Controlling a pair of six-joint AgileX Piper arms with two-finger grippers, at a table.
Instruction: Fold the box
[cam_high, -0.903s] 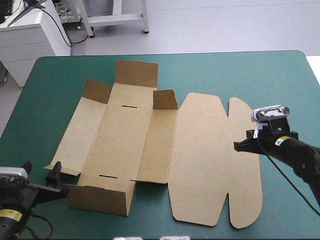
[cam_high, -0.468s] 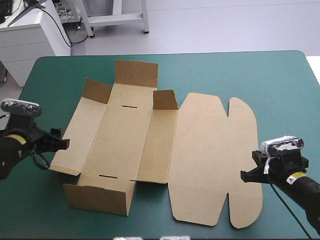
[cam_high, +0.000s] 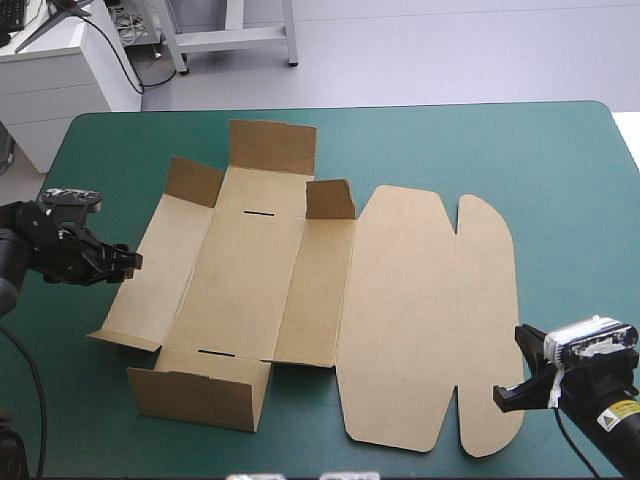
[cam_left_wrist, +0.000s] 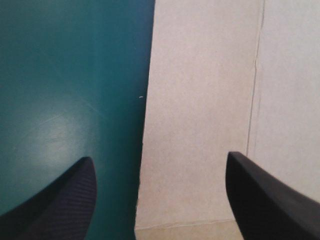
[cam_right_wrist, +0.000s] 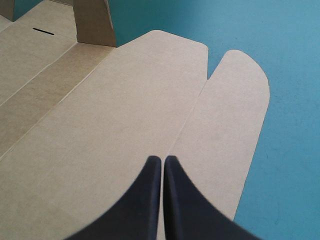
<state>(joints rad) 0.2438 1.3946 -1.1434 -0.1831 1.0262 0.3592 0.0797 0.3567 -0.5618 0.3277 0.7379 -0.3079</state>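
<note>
Brown box (cam_high: 300, 290) lies mostly flat at the middle of the desk (cam_high: 500, 150), only its near-left wall and far flaps up; left pincer (cam_high: 128, 262) wide astride the left panel's edge, right pincer (cam_high: 505, 398) closed and empty at the lid's near corner, so a low grab could shove the unpinned sheet sideways instead of raising the panel.

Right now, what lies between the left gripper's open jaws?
In the left wrist view, the box's outer edge lies there: board one side, teal-green cover the other.
</note>
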